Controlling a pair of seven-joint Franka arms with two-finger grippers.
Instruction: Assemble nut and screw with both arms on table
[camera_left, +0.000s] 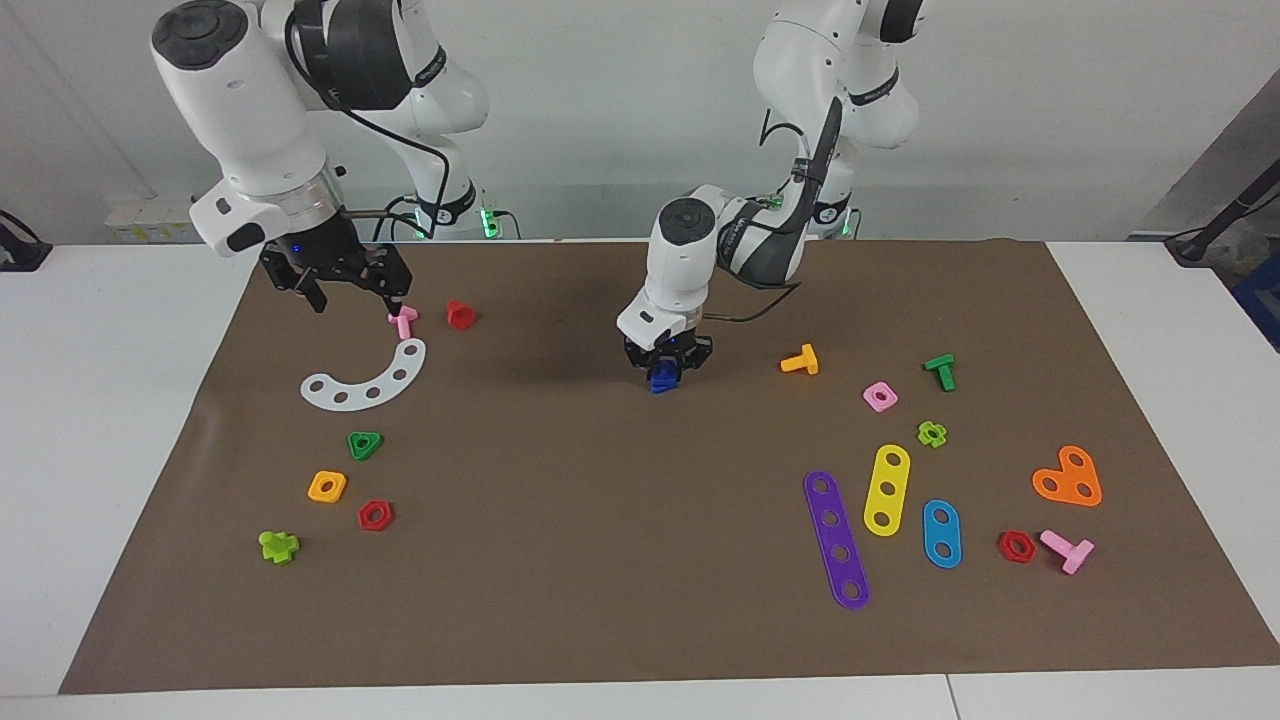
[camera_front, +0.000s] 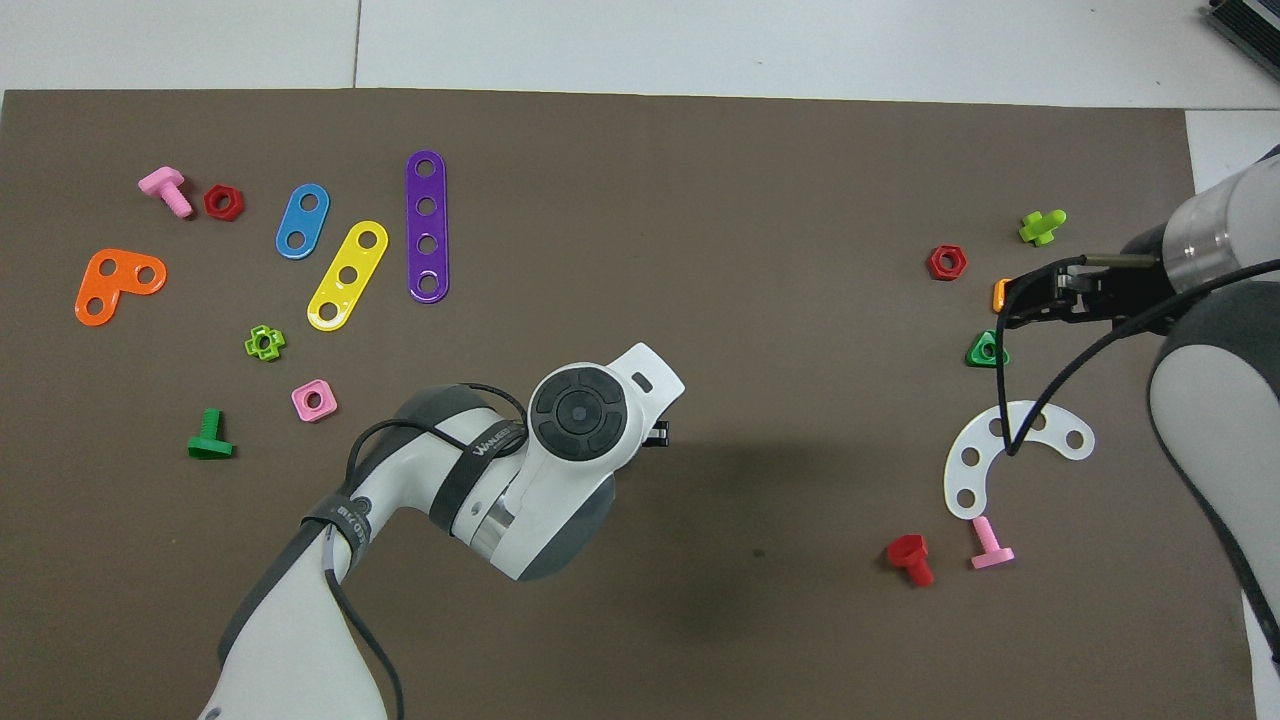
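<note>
1. Left gripper (camera_left: 664, 372): low over the mat's (camera_left: 560, 560) centre, pointing straight down, clenched on a dark-blue piece (camera_left: 660, 381) that shows just below the fingertips. Whether this is the screw alone or the screw with the nut already on it cannot be told; in the overhead view the arm's wrist hides it.
2. No separate dark-blue nut lies anywhere on the mat in either view.
3. Right gripper (camera_left: 345, 292): raised over the small orange piece and the green triangle at the right arm's end of the table, fingers spread and empty; this arm waits.
4. Governing relation: the blue piece sits directly under the left gripper, well apart from the right gripper, so the left arm is by far the nearer.
5. Judgement: the piece appears at or near the mat surface, suggesting a set-down or a pick-up there.
</note>
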